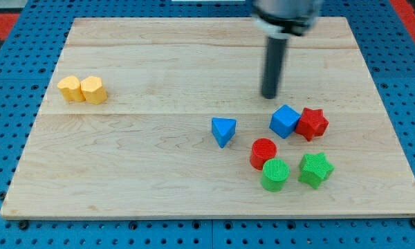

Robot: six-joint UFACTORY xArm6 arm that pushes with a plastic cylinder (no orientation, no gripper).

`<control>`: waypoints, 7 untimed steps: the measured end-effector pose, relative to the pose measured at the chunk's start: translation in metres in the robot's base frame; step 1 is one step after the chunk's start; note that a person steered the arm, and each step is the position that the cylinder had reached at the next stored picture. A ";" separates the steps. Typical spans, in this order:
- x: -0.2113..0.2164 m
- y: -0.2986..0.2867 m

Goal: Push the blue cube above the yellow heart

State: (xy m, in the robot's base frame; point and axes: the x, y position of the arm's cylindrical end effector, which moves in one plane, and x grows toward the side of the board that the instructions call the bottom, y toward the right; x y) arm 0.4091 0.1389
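Progress entry: task barely begun, as I judged it. The small blue plastic cube (285, 121) sat toward the view's right of the pale wooden bench (159, 55), touching the red star-shaped block (312, 124) on its right side. Its target, the two yellow blocks at the far left, lay well apart from the blue cube. I could not tell which was the heart: the left yellow block (70, 88) and the right yellow block (93, 90) touched each other and looked alike at this size.

My tip (270, 95) stood just above and slightly left of the blue cube, near but apart from it. No pincer is fitted to this rod, so there was no opening to report.

Also near the blue cube: a blue triangular block (223, 131) to its left, and below it a red cylinder (263, 153), a green cylinder (275, 174) and a green star block (315, 169).

Remaining, in my estimate: nearly the whole leftward push across the bench, finishing above the yellow pair. The tip probably needed to come round to the cube's right side first.
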 end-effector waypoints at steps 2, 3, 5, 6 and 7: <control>0.069 0.003; 0.060 -0.060; -0.019 -0.149; -0.047 -0.214; -0.043 -0.237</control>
State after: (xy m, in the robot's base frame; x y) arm 0.3665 -0.0982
